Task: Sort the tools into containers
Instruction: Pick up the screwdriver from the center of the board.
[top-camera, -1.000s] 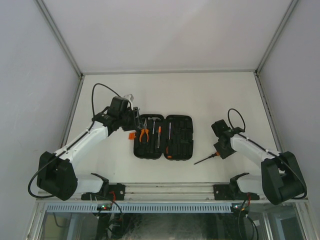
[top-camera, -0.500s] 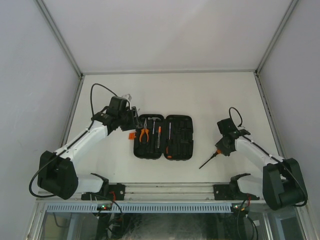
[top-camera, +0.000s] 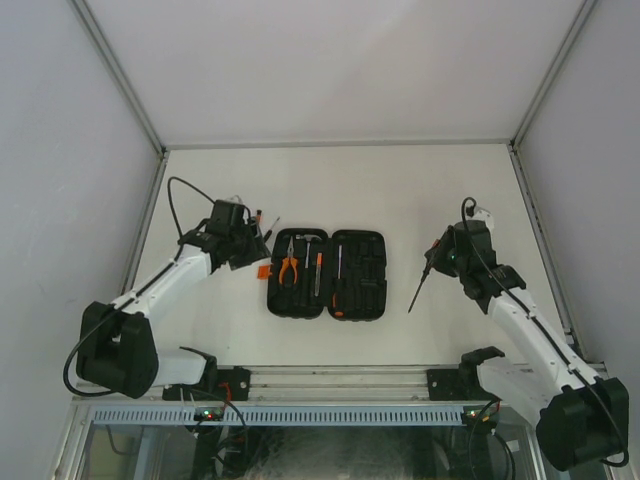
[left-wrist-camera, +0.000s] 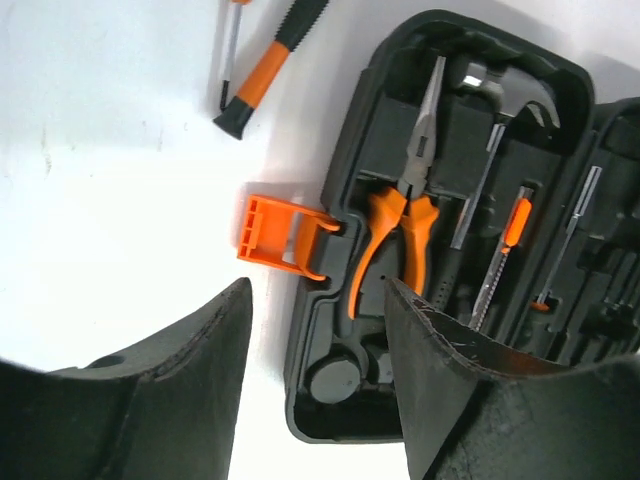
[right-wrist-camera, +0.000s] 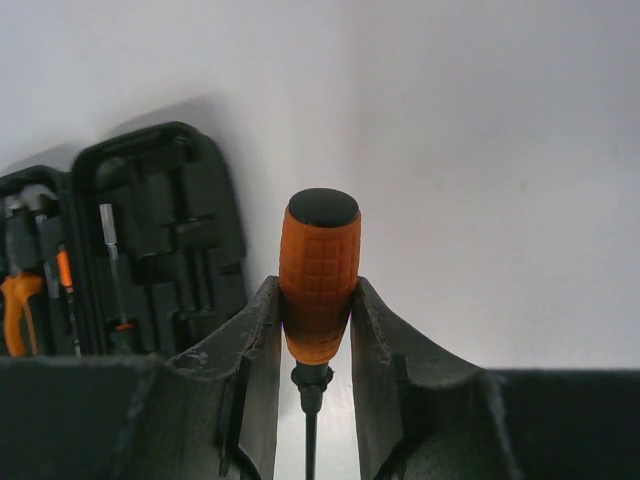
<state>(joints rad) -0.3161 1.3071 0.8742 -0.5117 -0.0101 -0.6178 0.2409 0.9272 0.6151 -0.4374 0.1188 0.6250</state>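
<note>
Left of the case (top-camera: 384, 280), my left gripper (left-wrist-camera: 318, 290) hangs wide and empty above the orange latch (left-wrist-camera: 280, 235); a careless drop could shove the case. Further right, my right gripper (right-wrist-camera: 315, 285) clamps the orange-handled screwdriver (right-wrist-camera: 320, 250) by its handle, airborne, where it could pivot or slip. A second ago its tip touched the table (top-camera: 450, 200), and the left gripper was over the case.

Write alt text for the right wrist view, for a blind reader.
The right gripper holds a screwdriver by its orange handle, black end cap uppermost. Behind it at left, an open black tool case with some tools slotted in lies on the white table.
</note>
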